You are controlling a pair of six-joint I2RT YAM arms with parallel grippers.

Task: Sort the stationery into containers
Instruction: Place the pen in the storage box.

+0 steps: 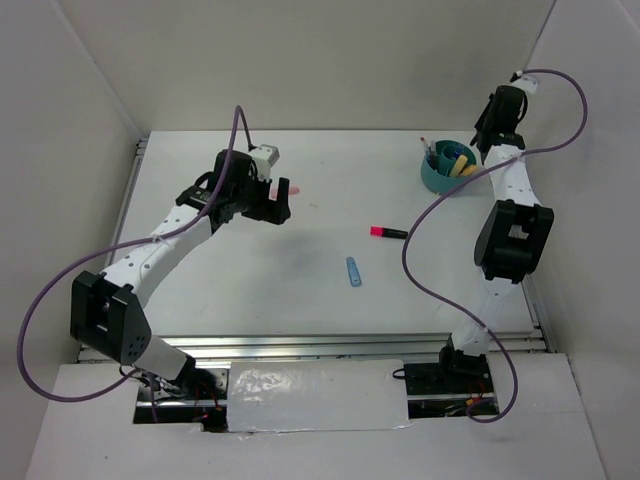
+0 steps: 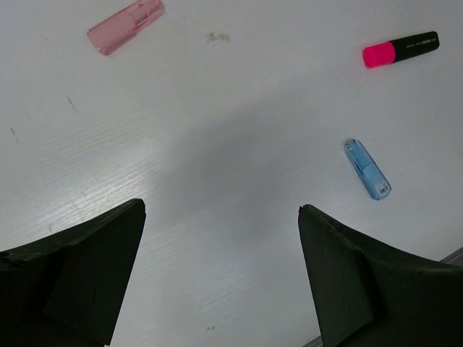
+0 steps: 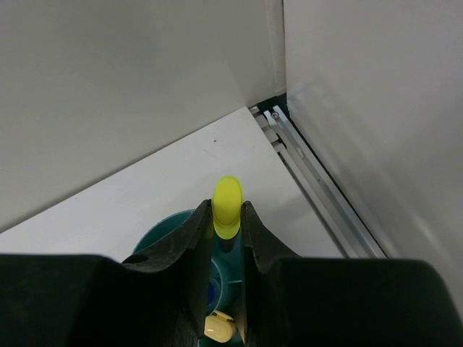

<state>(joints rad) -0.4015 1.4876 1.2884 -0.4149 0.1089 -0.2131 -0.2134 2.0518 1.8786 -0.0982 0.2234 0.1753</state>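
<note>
Over the teal cup (image 3: 160, 233) your right gripper (image 3: 226, 213) is clamped on a yellow marker (image 3: 228, 194), both fingers pressed against its sides. The marker's rounded end pokes up past the fingertips. Its lower part points down into the cup, though you cannot tell which compartment it is over. Inside the cup, the top view shows other yellow pieces, something blue and a thin pen leaning out at the far rim.

Nearest the cup among the loose pieces is the pink-black highlighter (image 1: 388, 232), lying flat on the table (image 1: 330, 300) on the cup's near-left side. Further from the cup in the same direction lies the small blue piece (image 1: 353, 271), apart from the highlighter.

Well away from the cup, across the table to its left, your left gripper (image 2: 221, 275) hangs above the surface with its fingers spread wide and nothing between them. The pink eraser (image 2: 126, 26) lies flat just beyond that gripper, not touching it.
</note>
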